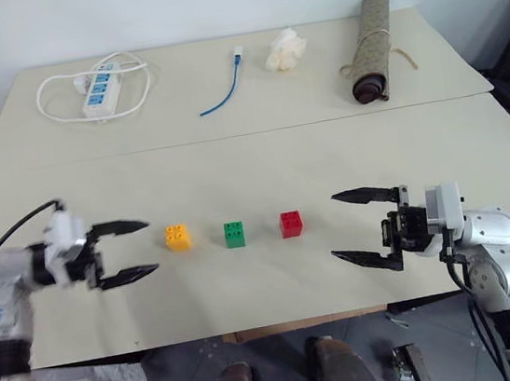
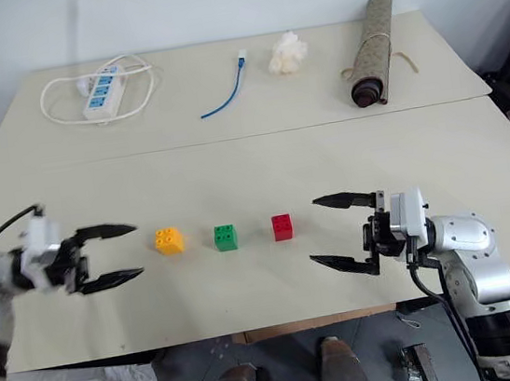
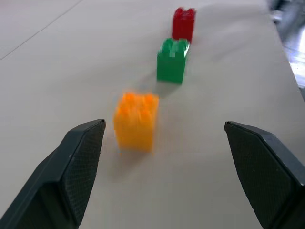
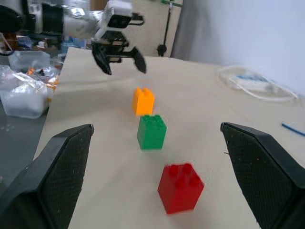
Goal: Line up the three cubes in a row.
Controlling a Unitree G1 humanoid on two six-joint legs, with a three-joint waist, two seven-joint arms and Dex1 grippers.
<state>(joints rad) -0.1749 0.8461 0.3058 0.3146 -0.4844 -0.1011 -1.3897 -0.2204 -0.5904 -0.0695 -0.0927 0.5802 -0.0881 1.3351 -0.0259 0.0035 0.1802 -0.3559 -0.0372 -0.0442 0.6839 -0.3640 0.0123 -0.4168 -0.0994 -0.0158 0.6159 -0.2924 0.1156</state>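
Three cubes in a row on the near table, between left gripper and right gripper; power strip, cable, roll behind.

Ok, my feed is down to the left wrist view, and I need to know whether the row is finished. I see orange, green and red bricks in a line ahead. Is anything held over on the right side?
Observer: No. The right end effector is open, holding nothing, just past the red brick.
Operator: Is the spacing even?
Observer: Roughly. From the head views the orange brick, green brick and red one sit apart, in a near-straight row across the table.
Operator: Any clutter nearby?
Observer: Only along the far edge: a power strip, blue cable and rolled mat.
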